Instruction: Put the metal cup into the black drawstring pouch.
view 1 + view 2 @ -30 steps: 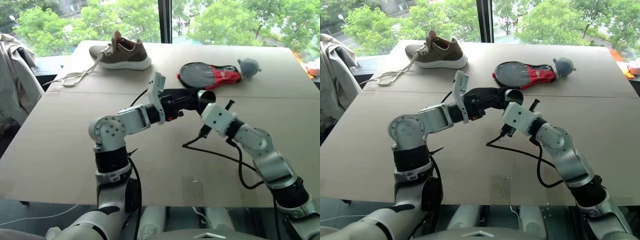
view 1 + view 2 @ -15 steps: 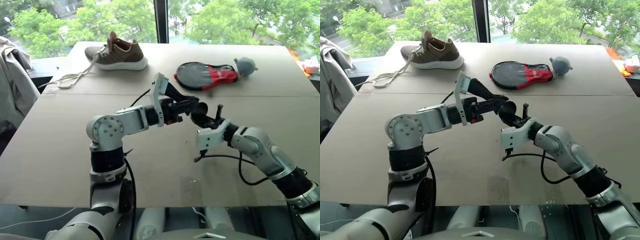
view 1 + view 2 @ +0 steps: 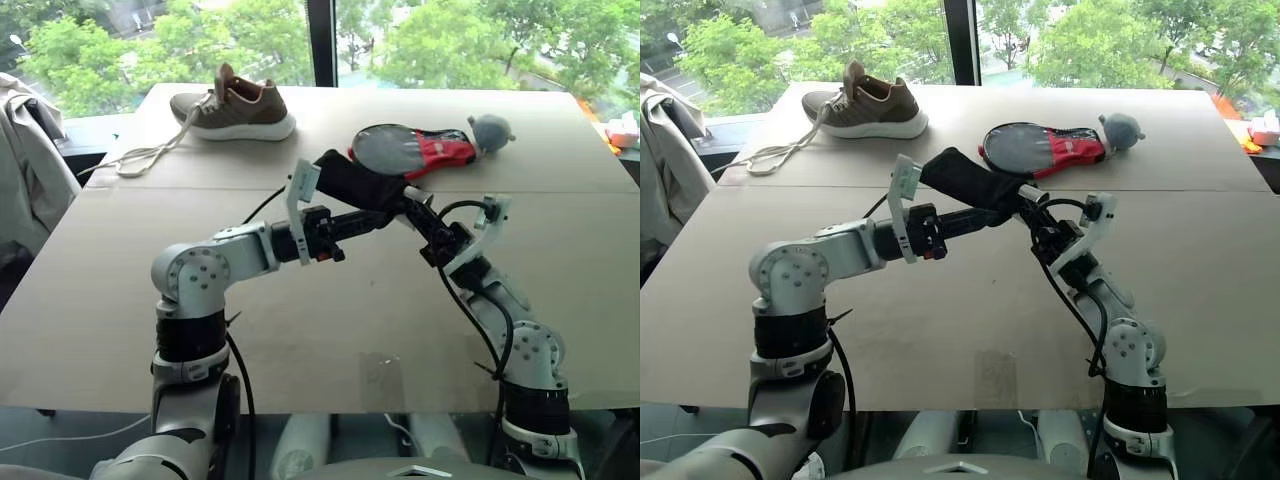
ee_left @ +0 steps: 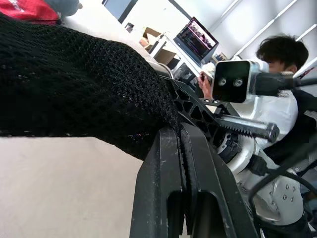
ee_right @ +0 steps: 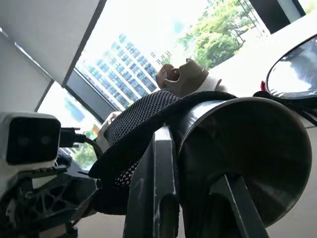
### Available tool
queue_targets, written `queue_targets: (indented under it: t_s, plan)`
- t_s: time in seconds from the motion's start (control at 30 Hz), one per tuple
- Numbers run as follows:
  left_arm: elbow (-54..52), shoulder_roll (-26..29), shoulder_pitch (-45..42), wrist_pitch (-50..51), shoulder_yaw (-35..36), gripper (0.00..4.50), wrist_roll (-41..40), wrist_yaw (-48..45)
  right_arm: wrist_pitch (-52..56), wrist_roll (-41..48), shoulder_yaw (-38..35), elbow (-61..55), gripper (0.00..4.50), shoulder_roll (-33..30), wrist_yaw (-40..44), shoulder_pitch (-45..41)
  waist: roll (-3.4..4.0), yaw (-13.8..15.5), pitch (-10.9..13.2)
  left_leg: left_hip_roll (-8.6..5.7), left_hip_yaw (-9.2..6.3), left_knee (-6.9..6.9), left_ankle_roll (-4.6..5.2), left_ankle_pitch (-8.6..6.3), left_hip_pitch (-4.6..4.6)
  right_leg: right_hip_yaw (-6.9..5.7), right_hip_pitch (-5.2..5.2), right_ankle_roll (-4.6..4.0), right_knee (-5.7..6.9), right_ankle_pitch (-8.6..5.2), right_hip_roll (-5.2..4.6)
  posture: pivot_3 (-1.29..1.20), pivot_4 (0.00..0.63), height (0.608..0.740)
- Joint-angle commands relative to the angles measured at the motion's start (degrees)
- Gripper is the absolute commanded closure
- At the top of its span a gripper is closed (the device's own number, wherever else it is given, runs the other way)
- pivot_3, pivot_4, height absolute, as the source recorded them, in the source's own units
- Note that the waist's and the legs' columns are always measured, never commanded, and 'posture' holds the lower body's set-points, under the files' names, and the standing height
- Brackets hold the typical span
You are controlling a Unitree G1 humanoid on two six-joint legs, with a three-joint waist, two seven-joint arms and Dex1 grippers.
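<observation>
Cup [image 5: 247, 163] gripped at its rim by right fingers [image 5: 163, 198], pouch [image 3: 362, 184] draped over it, pinched by closed left fingers [image 4: 178, 163], above tabletop [image 3: 120, 300].

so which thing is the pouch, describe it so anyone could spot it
Over the middle of the table, where the two hands meet, hangs the pouch: soft black mesh fabric. Unlike the red-and-black paddle case lying flat behind it, it is held up off the table.

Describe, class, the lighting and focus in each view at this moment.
Eye views: even daylight, soft shadows under the arms on the table. Left wrist view: pouch mesh sharp, person behind fairly sharp too. Right wrist view: window glare washes out the sky; cup interior dark.
</observation>
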Motion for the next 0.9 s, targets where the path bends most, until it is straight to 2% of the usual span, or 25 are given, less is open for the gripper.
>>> queue_targets:
  t_s: [0.03, 0.1, 0.2, 0.3, 0.4, 0.6, 0.7, 0.9]
  plan:
    - [-1.2, 0.6, 0.1, -1.7, -0.3, 4.5, -2.1, -2.3, 3.2, 19.1, -2.9, -1.4, 4.44, 2.7, -10.0, -1.8, 0.01, -0.1, 0.0, -0.02, 0.02, -0.02, 0.0, 0.0, -0.01, 0.01, -0.02, 0.09, 0.0, 0.05, 0.0, 0.0, 0.15, 0.74]
    - [-1.0, 0.9, 0.3, -2.0, -0.4, 4.5, -2.2, -2.8, 2.8, 30.3, -3.4, -0.8, 4.44, 4.2, -16.5, -1.8, 0.03, -0.1, 0.0, 0.0, 0.05, -0.06, 0.0, 0.0, -0.04, 0.05, -0.08, 0.09, 0.0, 0.05, -0.01, 0.0, 0.15, 0.74]
    - [-0.5, 1.4, 0.6, -2.9, -1.0, 4.5, -1.6, -3.8, 3.8, 39.9, -2.2, -1.1, 4.44, 2.8, -20.4, -1.6, 0.03, -0.1, 0.0, 0.02, 0.07, -0.07, 0.0, 0.0, -0.05, 0.07, -0.08, 0.1, -0.01, 0.05, -0.01, 0.0, 0.15, 0.74]
    - [0.1, 1.2, 0.2, -3.4, -1.0, 4.5, -2.2, -4.1, 5.7, 43.8, 0.4, -2.8, 4.44, -0.2, -20.8, -0.6, 0.04, -0.1, 0.0, -0.02, 0.13, -0.07, 0.02, 0.0, -0.06, 0.09, -0.07, 0.11, -0.05, 0.04, -0.03, 0.0, 0.15, 0.74]
    - [0.6, 1.2, -0.3, -3.4, -1.0, 4.5, -2.8, -4.3, 5.8, 42.3, 2.1, -3.6, 4.44, -2.3, -20.1, 0.1, 0.04, -0.1, 0.0, -0.05, 0.14, -0.06, 0.03, 0.0, -0.07, 0.09, -0.07, 0.12, -0.06, 0.04, -0.01, 0.0, 0.15, 0.74]
    - [1.2, 1.2, -1.5, -1.7, 0.0, 4.5, -6.9, -5.5, 1.3, 18.9, 5.7, -5.6, 4.44, -8.7, -8.1, -0.7, 0.04, -0.3, 0.0, -0.04, 0.21, -0.06, 0.03, 0.0, -0.06, 0.08, -0.09, 0.14, -0.05, 0.03, 0.08, 0.0, 0.15, 0.74]
    - [0.9, 1.4, -2.1, 0.8, 0.7, 4.5, -11.9, -5.7, -3.8, 3.2, 10.9, -6.1, 4.44, -12.2, -0.8, -2.5, 0.04, -0.3, 0.0, -0.03, 0.2, -0.06, 0.03, 0.0, -0.06, 0.09, -0.09, 0.15, -0.05, 0.03, 0.08, 0.0, 0.15, 0.74]
    - [1.8, 1.3, -3.3, 2.7, 1.7, 4.5, -17.4, -4.1, -13.1, -19.3, 19.7, -4.2, 4.44, -16.4, 8.8, -6.0, 0.04, -0.2, 0.0, -0.03, 0.18, -0.03, 0.02, 0.0, -0.07, 0.09, -0.1, 0.16, -0.05, 0.03, 0.08, 0.0, 0.15, 0.74]
